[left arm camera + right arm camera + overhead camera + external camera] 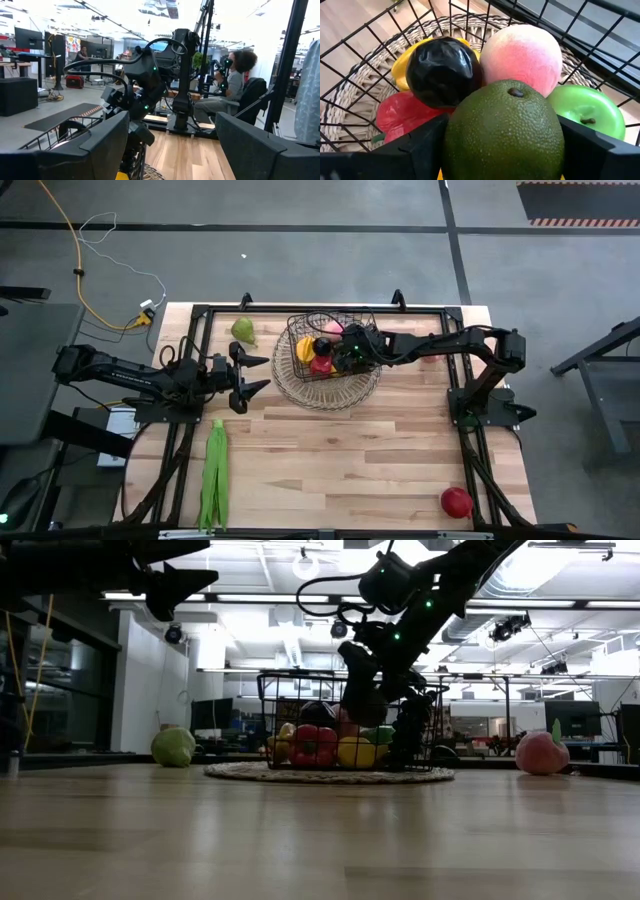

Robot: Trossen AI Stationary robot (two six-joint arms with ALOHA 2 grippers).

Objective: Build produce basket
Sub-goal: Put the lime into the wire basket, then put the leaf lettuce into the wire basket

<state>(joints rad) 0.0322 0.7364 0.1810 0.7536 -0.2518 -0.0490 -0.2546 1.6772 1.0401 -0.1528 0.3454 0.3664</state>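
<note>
Inside the basket [330, 360], the right gripper [495, 165] pinched one green fruit [504, 131] (beyond it: one black, one pink, one apple [587, 116]); the left gripper [262, 373] stood spread.

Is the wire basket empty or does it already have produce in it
Partly filled. The basket holds a green avocado, pink peach, green apple and a dark fruit.

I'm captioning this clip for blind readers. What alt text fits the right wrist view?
The right end effector holds a dark green, dimpled round fruit inside the wire basket. Behind it lie a black fruit, a pink peach, a green apple, and red and yellow pieces.
</note>
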